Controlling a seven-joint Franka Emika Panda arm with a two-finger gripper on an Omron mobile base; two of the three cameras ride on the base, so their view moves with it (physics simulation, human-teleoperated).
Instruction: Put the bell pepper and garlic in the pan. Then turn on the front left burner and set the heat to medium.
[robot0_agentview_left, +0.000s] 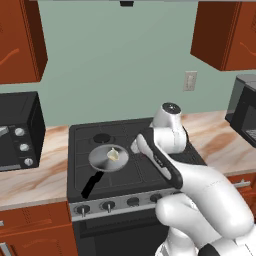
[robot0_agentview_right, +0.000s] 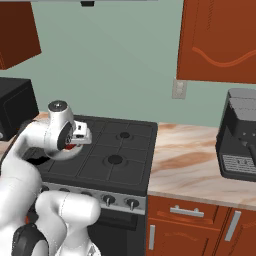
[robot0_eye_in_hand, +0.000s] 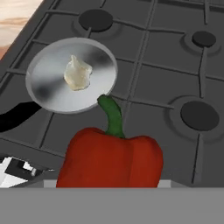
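- Glossy red bell pepper (robot0_eye_in_hand: 111, 159) with green stem sits right at the fingers, stem pointing away from them toward the pan; fingers appear closed on it, tips hidden.
- Round shiny silver frying pan (robot0_eye_in_hand: 48, 83) with black handle lies ahead and left of the fingers on the black stove (robot0_eye_in_hand: 166, 65).
- Cream-white garlic bulb (robot0_eye_in_hand: 78, 73) already in pan.
- Pepper isn't over the pan yet.

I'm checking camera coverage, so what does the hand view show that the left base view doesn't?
Hand view alone: the pepper close up, red with a green stem, near the pan's rim. Left base view alone: the microwave, coffee machine and stove knobs. Both: the pan with the garlic in it, on the stove.
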